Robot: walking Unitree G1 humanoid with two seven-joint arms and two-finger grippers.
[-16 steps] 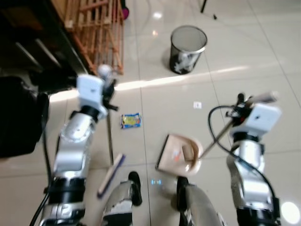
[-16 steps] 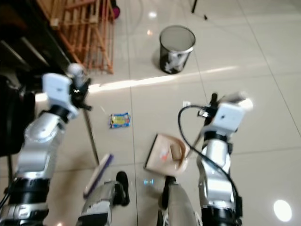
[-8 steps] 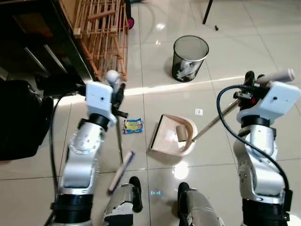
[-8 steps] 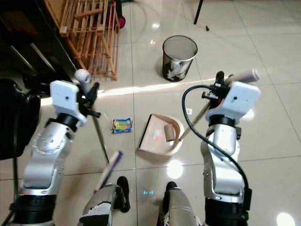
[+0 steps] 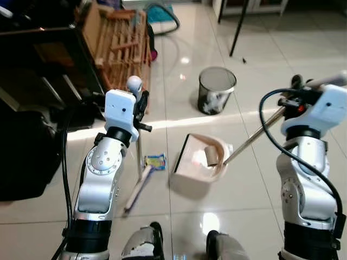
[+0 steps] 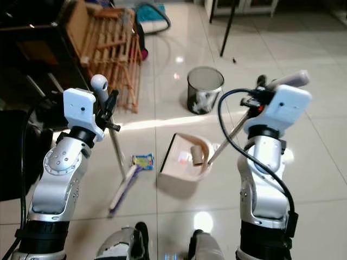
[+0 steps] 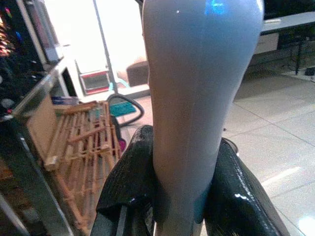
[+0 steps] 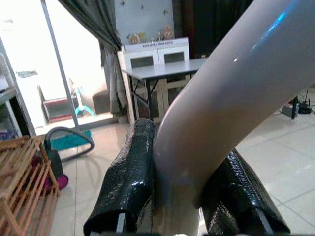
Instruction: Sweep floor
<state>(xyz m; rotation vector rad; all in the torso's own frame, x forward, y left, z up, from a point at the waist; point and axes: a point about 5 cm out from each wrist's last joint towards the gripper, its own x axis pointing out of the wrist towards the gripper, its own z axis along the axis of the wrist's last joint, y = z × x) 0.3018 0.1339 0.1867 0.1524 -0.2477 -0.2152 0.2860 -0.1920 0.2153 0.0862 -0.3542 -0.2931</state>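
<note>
Left eye, broom: long grey-handled broom with a purple-edged brush head (image 5: 136, 187) angled down to the pale glossy tiled floor (image 5: 179, 105); brush end just beside the small yellow-and-blue snack wrapper (image 5: 155, 161), probably so the next stroke can push it toward the pan
Left eye, left gripper: left gripper (image 5: 140, 103) clamped round the handle near its rounded top, wrist raised; high grip likely chosen for reach and leverage
Left eye, dustpan: beige plastic dustpan on a long metal handle (image 5: 201, 160) tilted, mouth facing the wrapper, seemingly just clear of the tiles judging by its shadow; a small brownish scrap (image 5: 211, 155) inside already
Left eye, bin: black wire-mesh waste bin (image 5: 216, 90) well beyond the pan, some rubbish inside; a likely place for emptying later
Right eye, right gripper: right gripper (image 6: 259, 89) up at the top of the pan handle, holding it slanted so the pan hangs low
Right eye, surroundings: folded wooden slatted rack (image 6: 115, 50) leaning by dark furniture, near the broom side; wrapper between brush and pan
Left wrist: black fingers (image 7: 129, 187) pressed against both sides of the grey broom handle, pinching it firmly
Right wrist: black fingers (image 8: 129, 177) squeezed onto the beige-grey curved pan handle; white table (image 8: 162, 66) and a sunlit doorway far behind
Stage, as a judgement: wrapper not yet swept in; a short stroke toward the pan mouth called for
</note>
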